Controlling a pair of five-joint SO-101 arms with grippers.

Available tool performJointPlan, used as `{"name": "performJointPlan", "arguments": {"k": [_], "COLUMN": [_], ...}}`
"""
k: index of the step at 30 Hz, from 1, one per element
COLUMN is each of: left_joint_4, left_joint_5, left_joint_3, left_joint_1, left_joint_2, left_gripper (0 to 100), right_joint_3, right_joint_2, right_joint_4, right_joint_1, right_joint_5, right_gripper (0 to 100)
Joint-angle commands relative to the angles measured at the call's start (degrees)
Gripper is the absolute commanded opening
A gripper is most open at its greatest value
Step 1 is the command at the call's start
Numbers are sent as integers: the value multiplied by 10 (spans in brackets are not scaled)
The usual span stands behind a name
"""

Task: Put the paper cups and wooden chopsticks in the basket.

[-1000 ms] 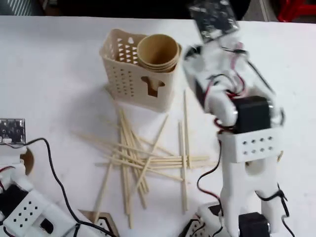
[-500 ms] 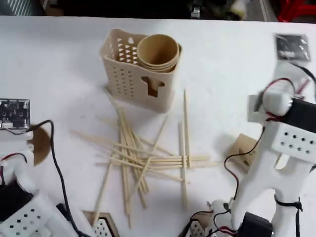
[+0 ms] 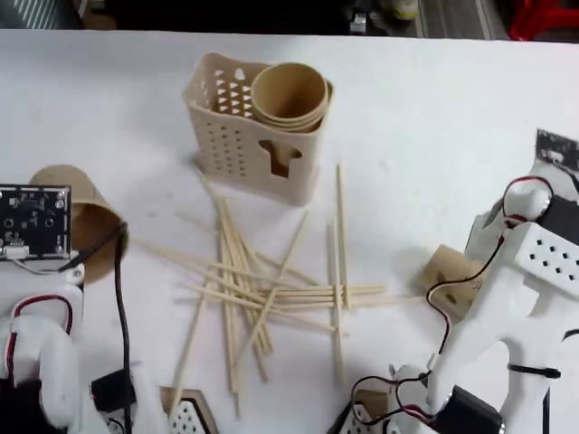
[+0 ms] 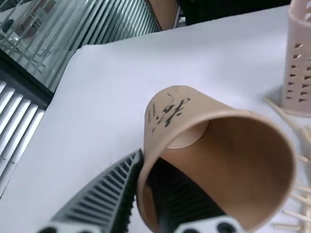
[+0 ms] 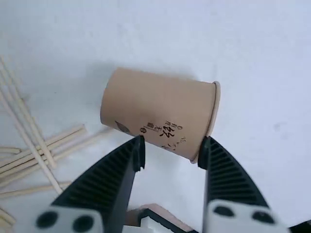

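Observation:
A cream perforated basket (image 3: 237,136) stands at the back of the table with stacked paper cups (image 3: 289,94) inside. Wooden chopsticks (image 3: 262,289) lie scattered in front of it. My left gripper (image 4: 146,194) is shut on the wall of a brown paper cup (image 4: 218,160), one finger inside and one outside; this cup (image 3: 89,221) is at the table's left. Another paper cup (image 5: 160,114) lies on its side at the right (image 3: 448,274). My right gripper (image 5: 172,150) is open just above it, a finger on each side.
The basket's corner (image 4: 301,58) shows past the held cup in the left wrist view. Chopstick ends (image 5: 29,145) lie close to the lying cup. The white table (image 3: 425,127) has bare room to the right of the basket.
The right arm swung from beside the basket out to the right and came down over the lying cup. The left arm moved the held cup up and inward from the left edge.

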Motion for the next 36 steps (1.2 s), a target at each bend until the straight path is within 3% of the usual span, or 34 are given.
{"name": "performJointPlan", "arguments": {"k": [1,9,16,25,31,36], "left_joint_4": [4,21,29,29,25,24], "left_joint_5": [8,5,4,4,7,8], "left_joint_3": [-27,-27,-27,-28,-51,-81], "left_joint_1": [18,18,18,18,18,53], "left_joint_2": [3,3,2,1,3,4], "left_gripper": [22,22,22,22,22,22], "right_joint_3": [25,72,85,155,128,77], "right_joint_2": [-16,-22,-15,38,54,54], "right_joint_4": [-15,-18,-63,-145,-142,-100], "right_joint_1": [14,23,86,37,14,14], "right_joint_5": [-11,-12,-8,-11,19,45], "right_gripper": [192,192,192,188,11,21]}}
